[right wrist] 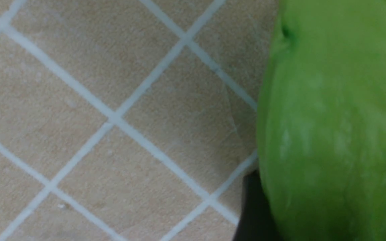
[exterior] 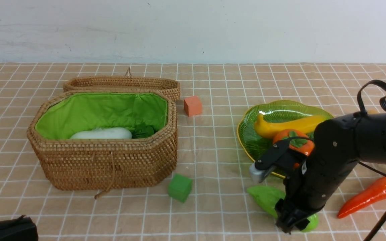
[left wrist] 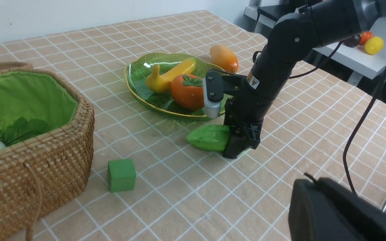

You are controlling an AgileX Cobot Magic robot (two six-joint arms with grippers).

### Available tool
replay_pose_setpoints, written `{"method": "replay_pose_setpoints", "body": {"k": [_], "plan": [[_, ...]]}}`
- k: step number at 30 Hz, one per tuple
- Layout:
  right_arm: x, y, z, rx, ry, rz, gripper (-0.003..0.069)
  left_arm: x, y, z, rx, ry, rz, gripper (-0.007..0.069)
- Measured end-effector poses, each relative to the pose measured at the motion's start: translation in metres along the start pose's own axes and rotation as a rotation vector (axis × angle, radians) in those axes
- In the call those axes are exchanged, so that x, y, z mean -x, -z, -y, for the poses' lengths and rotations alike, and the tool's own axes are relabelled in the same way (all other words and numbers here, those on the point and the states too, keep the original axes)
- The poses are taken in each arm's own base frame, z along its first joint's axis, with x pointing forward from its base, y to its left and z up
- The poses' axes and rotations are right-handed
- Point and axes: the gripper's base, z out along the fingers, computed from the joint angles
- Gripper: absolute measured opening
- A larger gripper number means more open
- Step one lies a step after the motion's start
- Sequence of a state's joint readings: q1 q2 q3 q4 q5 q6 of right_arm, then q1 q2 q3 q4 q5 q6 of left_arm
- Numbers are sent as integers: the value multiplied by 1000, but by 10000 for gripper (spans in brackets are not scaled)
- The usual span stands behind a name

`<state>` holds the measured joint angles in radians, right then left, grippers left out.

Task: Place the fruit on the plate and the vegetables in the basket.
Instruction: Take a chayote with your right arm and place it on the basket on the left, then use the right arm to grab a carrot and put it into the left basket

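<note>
Light green ridged plastic gourd at right gripper, just beside the translucent green glass plate.
Left gripper closed; right gripper's hold on the gourd unclear.

Noted right arm reaching in from the desk's right edge, elbow high, wrist pitched steeply down. Found right gripper low against the desk surface near the front edge, fingers pointing down; could not resolve how wide the jaws stand. Saw left arm raised at the front left corner, left gripper closed.
</note>
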<state>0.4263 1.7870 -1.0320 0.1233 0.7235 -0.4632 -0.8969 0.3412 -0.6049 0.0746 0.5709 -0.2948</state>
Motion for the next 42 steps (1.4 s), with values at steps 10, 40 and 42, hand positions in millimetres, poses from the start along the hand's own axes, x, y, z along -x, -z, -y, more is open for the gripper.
{"method": "replay_pose_setpoints", "body": {"k": [10, 40, 42], "plan": [[70, 141, -72, 70, 183, 468, 425, 4, 2, -17, 189, 99, 57, -13], [118, 245, -71, -203, -73, 459, 123, 1, 0, -7, 77, -71, 9, -13], [104, 245, -69, -207, -139, 439, 68, 0, 0, -4, 46, -83, -3, -13]]}}
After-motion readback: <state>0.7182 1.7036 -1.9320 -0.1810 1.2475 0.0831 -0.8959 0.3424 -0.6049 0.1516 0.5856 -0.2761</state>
